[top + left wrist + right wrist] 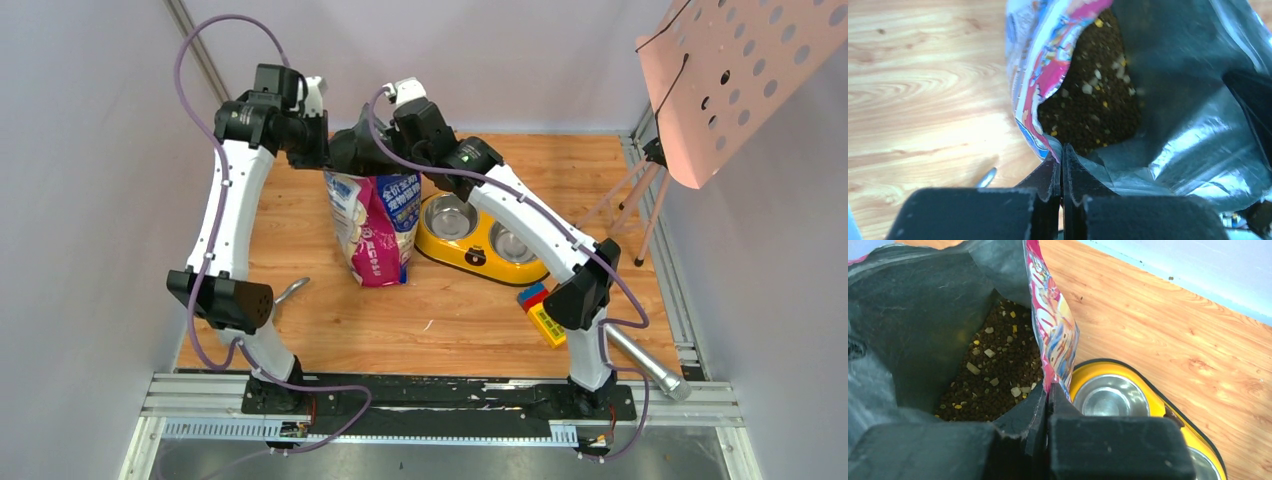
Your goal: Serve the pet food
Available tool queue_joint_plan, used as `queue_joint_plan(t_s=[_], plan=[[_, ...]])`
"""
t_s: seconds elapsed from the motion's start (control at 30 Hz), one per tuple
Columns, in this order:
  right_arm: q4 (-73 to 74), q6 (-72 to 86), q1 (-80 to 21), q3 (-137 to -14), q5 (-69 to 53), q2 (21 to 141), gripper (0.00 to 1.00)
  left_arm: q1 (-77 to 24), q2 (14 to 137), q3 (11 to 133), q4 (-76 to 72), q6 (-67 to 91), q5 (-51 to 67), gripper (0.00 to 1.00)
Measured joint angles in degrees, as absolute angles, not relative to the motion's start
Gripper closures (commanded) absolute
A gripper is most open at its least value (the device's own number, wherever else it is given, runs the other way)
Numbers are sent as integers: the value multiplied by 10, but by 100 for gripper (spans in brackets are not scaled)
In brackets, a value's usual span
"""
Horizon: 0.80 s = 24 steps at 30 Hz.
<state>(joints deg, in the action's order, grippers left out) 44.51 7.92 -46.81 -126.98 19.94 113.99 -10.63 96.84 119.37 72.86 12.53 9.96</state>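
Observation:
The blue-and-magenta cat food bag stands upright mid-table with its mouth held open. My left gripper is shut on the bag's left rim. My right gripper is shut on the bag's right rim. Dark brown pet food with a few pale and yellow bits lies deep inside the bag, and it also shows in the right wrist view. In the top view both grippers are apart, at opposite sides of the bag's mouth.
The yellow double-bowl feeder with two steel bowls stands just right of the bag. The grey metal scoop's handle lies at the left by my left arm. A yellow, red and blue box and a metal cylinder lie at the right front.

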Motion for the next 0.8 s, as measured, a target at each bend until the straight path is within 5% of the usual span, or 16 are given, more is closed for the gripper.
queue_joint_plan(t_s=[0.27, 0.4, 0.47, 0.53, 0.6, 0.8], plan=[[446, 126, -471, -1325, 180, 1182, 100, -52, 1030, 1291, 749, 85, 91, 100], [443, 146, -471, -1334, 172, 1198, 87, -44, 1031, 1280, 747, 74, 104, 97], [440, 151, -470, -1340, 172, 1202, 78, -37, 1029, 1266, 734, 70, 120, 55], [432, 148, -469, -1351, 173, 1202, 68, -31, 1024, 1250, 721, 62, 134, 35], [417, 144, -465, -1364, 172, 1202, 62, -26, 1018, 1244, 710, 52, 140, 27], [369, 99, -455, -1381, 166, 1212, 56, -22, 1020, 1273, 686, 33, 142, 23]])
